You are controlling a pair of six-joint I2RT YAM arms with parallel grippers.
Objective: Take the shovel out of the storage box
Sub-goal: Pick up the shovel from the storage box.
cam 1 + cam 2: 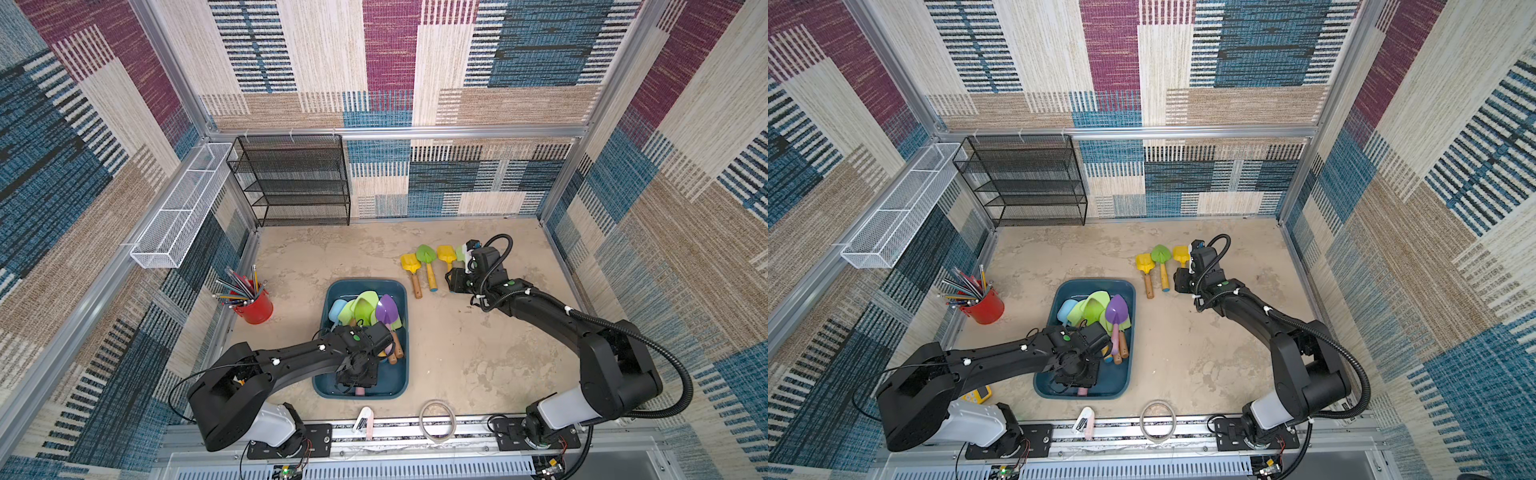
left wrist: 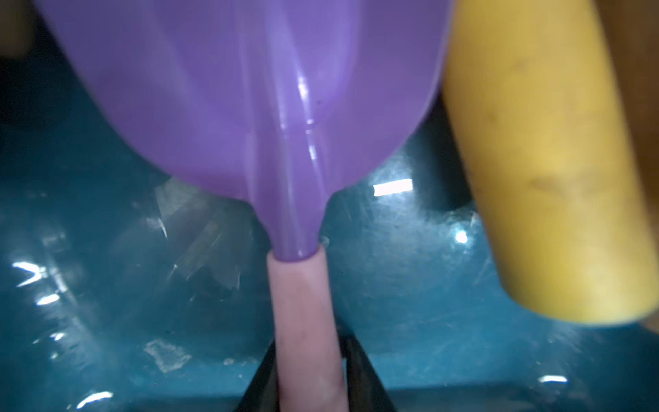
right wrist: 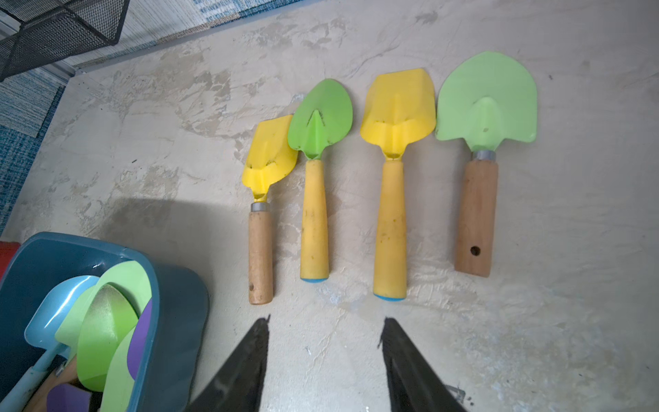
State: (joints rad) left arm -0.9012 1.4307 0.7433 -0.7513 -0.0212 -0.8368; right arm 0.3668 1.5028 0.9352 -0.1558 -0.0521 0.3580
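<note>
The glossy teal box (image 1: 395, 378) sits on the bench (image 1: 457, 353), piled with shovels (image 1: 365, 305); a purple, pink-handled shovel (image 2: 249, 89) lies inside it.

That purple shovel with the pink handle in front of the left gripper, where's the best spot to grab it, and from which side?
Grip the purple shovel by its pink handle, below the neck: a slim round shaft, while the blade is broad and curved. Come in from the handle end, fingers either side; a yellow handle crowds one flank. The left gripper holds it so.
</note>
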